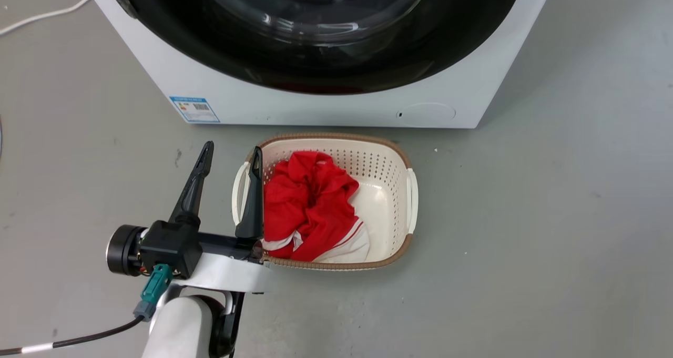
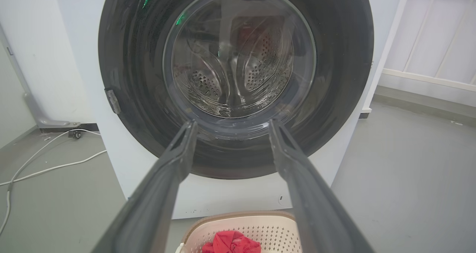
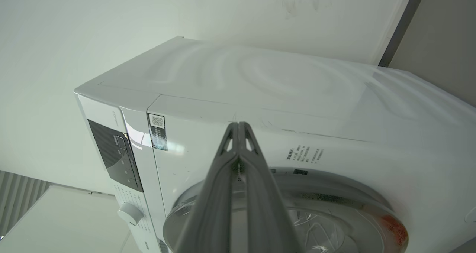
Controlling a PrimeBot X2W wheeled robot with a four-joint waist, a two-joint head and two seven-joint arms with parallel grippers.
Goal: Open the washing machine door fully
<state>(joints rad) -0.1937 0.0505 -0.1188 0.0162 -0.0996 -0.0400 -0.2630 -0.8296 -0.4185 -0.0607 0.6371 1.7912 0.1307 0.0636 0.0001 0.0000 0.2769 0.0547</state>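
The door [image 2: 130,78] sits flush in the front of the machine [image 1: 326,108], seemingly shut, just behind the basket [image 1: 410,190]. To open it well, a finger should hook the rim, probably at the grey tab [image 2: 112,101] on its edge. The pull should then follow the hinge's arc rather than run straight out. The left gripper [image 1: 233,147] is spread wide and empty, aimed at the glass but apart from it. The right gripper [image 3: 238,123] has its fingers pressed together, holding nothing, and points at the front panel beside the door. It is not touching.
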